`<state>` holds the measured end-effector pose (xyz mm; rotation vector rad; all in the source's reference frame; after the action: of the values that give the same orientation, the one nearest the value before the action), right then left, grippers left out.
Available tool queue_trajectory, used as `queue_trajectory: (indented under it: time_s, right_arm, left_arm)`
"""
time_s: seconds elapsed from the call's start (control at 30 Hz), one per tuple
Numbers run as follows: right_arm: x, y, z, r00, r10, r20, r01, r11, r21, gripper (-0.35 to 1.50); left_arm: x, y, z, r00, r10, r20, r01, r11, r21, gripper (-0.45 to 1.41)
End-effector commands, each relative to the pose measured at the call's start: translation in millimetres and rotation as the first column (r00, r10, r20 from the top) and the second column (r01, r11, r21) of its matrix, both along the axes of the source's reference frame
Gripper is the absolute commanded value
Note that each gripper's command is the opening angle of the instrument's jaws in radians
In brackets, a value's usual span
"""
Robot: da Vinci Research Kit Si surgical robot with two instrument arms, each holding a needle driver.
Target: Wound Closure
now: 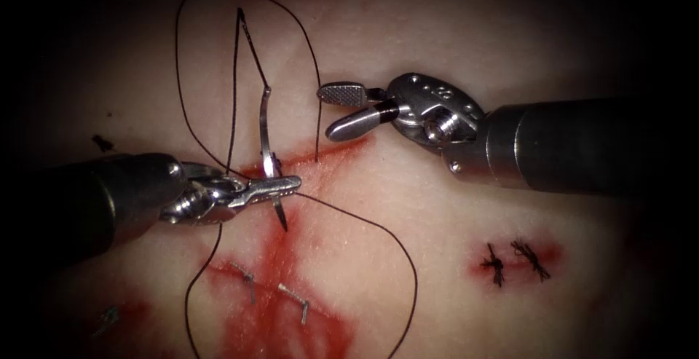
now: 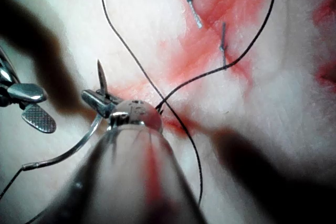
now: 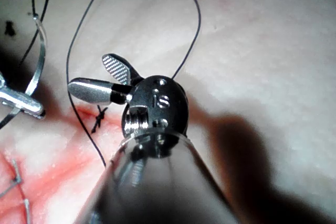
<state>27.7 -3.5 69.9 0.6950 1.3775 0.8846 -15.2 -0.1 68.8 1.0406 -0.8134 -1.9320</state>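
The left claw (image 1: 280,184) is clenched on the curved needle (image 1: 268,151), gripping it near the pointed end; the tip sticks out just past the jaws, above the tissue (image 1: 437,206), not in it. The needle's swaged end rises away from the claw, trailing black thread (image 1: 393,235) that loops widely over the tissue. The right claw (image 1: 342,111) hangs released, jaws spread, grasping nothing, right of the needle. Its wrist housing bears a stamped mark that reads "is". Red fluid (image 1: 291,315) stains the cut (image 1: 320,154). Knotted thread ends (image 1: 517,261) lie further right.
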Motion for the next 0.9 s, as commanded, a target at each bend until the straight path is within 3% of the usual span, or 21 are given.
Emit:
queue_trajectory:
  time_s: [0.03,0.13,0.2,0.23,0.3,0.37,0.47,0.6,0.7,0.77,0.9]
  right_arm:
    - [0.6,-0.3,2.3,0.998,0.004,0.069,-0.003,1.0,-0.018,1.25]
    - [0.7,-0.3,3.7,0.992,0.015,0.123,-0.011,0.999,-0.032,1.25]
    - [0.8,-0.4,5.3,0.978,0.036,0.205,-0.027,0.998,-0.049,1.23]
    - [1.2,-0.8,6.6,0.949,0.047,0.311,-0.03,0.998,-0.061,1.2]
    - [1.5,-1.0,7.1,0.934,0.048,0.353,-0.027,0.998,-0.062,1.2]
    - [2.5,-1.4,8.2,0.89,0.073,0.45,-0.053,0.997,-0.057,1.21]
    - [3.1,-1.3,8.5,0.873,0.086,0.479,-0.078,0.996,-0.037,1.2]
    - [5.3,-1.2,9.5,0.803,0.078,0.591,-0.107,0.994,0.015,1.13]
    - [6.0,-1.3,10.2,0.782,0.074,0.619,-0.11,0.994,0.021,1.13]
    - [6.4,-1.3,11.0,0.744,0.083,0.663,-0.118,0.993,0.007,1.13]
    - [6.1,-1.0,11.4,0.711,0.113,0.694,-0.142,0.99,-0.016,0.99]
  left_arm:
    - [0.0,0.5,0.2,1.0,-0.012,0.002,0.012,1.0,0.001,-0.45]
    - [1.0,1.0,-0.7,0.999,-0.032,0.01,0.032,0.999,0.002,-0.45]
    - [1.7,1.5,-1.6,0.999,-0.051,0.013,0.051,0.999,0.007,-0.45]
    - [2.1,1.8,-2.3,0.998,-0.063,0.017,0.063,0.998,0.013,-0.45]
    - [2.2,1.8,-2.6,0.998,-0.065,0.015,0.064,0.998,0.016,-0.45]
    - [2.1,1.7,-2.9,0.997,-0.07,0.014,0.07,0.997,0.017,-0.45]
    - [2.1,1.7,-2.9,0.997,-0.071,0.013,0.07,0.997,0.016,-0.45]
    - [2.2,1.6,-2.9,0.997,-0.071,0.008,0.071,0.997,0.01,-0.45]
    - [2.2,1.5,-3.0,0.997,-0.073,0.006,0.072,0.997,0.01,-0.45]
    - [2.1,1.4,-3.0,0.997,-0.074,0.005,0.074,0.997,0.01,-0.45]
    - [2.1,1.4,-3.1,0.997,-0.078,0.0,0.078,0.997,0.01,-0.45]
